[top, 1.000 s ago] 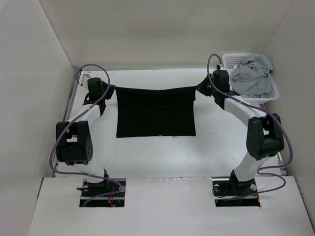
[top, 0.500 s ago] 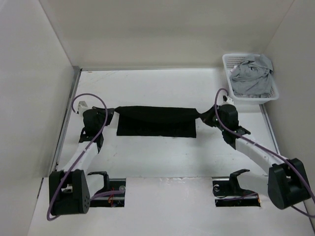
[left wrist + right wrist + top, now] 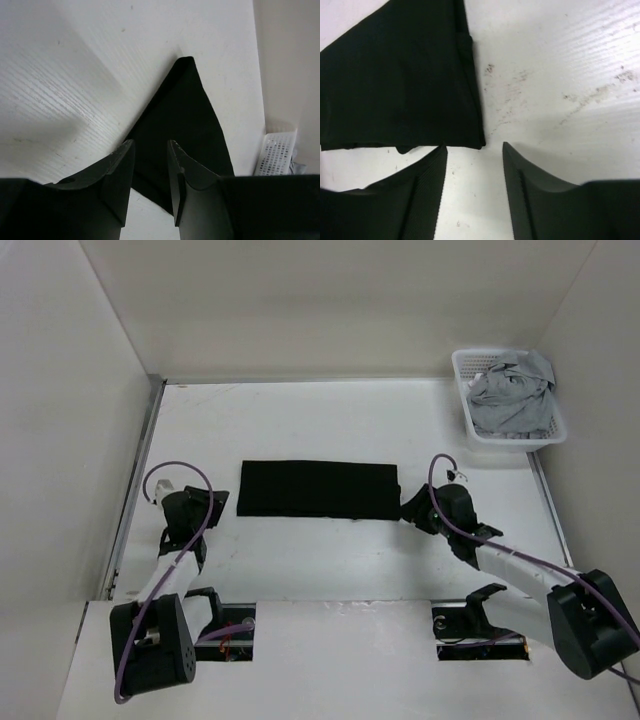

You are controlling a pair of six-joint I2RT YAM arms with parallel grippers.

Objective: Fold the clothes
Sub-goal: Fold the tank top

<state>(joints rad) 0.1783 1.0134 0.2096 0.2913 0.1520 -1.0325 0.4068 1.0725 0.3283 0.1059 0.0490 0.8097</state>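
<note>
Setting: white bench [image 3: 300,420] boxed in by pale walls, both arms reaching out from its near edge.
Left fingers [image 3: 117,175]: parted and empty, low over the bench, with the clothes [image 3: 185,115] lying just ahead of them.
Right fingers [image 3: 420,195]: spread wide and gripping nothing; the near right corner of the black fabric lies just beyond the gap.
Clothes: a flat, narrow black strip at mid-bench, resting free between the two arms.
Long axis: runs left to right, one short end facing each set of fingers.
Nearer arm: neither clearly, since each sits just beside its own end. An end-to-end fold could probably start from either side.
Further out: white basket [image 3: 470,425] holding a light grey garment [image 3: 512,395] at the far right, well apart.
</note>
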